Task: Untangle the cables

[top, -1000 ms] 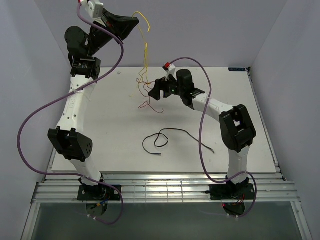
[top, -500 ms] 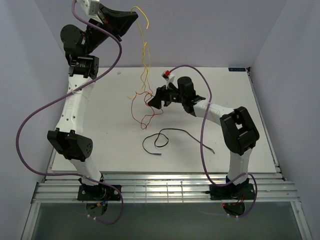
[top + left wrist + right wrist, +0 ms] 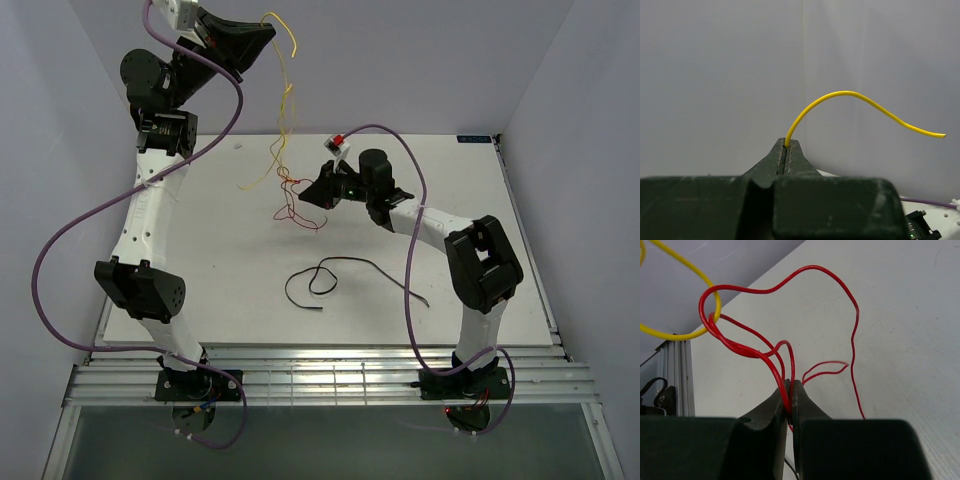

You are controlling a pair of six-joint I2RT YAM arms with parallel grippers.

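The cables sit in two groups: yellow (image 3: 840,92) and red (image 3: 810,267) are hooked together over the far middle of the table (image 3: 200,250), while black (image 3: 355,261) lies flat by itself nearer the arm bases, loosely curled with one small loop and clear of the other two. The left claw (image 3: 786,145) is raised high over the far left, pinched tight on the yellow near its end; a short tail arcs past the tips and the rest hangs down toward the red. The right claw (image 3: 791,385) is low over the table, closed on a red strand. In the right wrist view a red bend passes through a yellow loop just beyond the tips
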